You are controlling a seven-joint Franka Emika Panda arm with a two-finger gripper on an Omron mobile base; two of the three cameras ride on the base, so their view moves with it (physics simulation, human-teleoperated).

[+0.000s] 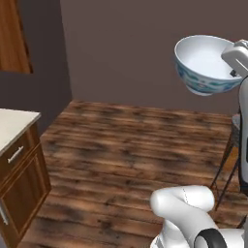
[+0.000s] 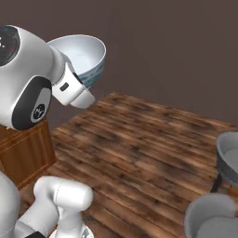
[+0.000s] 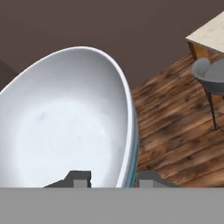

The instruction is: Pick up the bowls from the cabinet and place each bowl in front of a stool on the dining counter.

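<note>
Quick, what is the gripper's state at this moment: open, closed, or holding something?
Gripper: closed on the rim of the white bowl with blue-green pattern, one finger inside and one outside, bowl carried in the air above the wood floor.

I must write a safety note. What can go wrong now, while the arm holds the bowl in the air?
1. The gripper pinches the white bowl only at its rim, tilted, high above the wooden floor; a slip would drop it.
2. The stools stand close to the dining counter; the bowl could hit them.
</note>
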